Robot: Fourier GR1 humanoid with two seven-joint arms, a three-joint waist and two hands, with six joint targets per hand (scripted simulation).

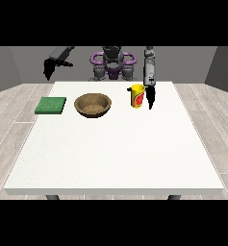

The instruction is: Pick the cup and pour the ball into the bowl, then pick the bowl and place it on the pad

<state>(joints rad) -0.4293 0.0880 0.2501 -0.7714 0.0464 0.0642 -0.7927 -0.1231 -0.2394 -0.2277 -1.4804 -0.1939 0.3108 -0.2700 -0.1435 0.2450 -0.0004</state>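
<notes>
One hand (150, 98) hangs just beside the upright cup (137, 96).

So on the bench (115, 153) you've got the pad (51, 105) at the view's left, bowl (93, 104) in the middle, cup (137, 96) to its right.

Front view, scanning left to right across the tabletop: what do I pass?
Green pad → wooden bowl → yellow cup → the hand at the view's right, just beside the cup.
</notes>
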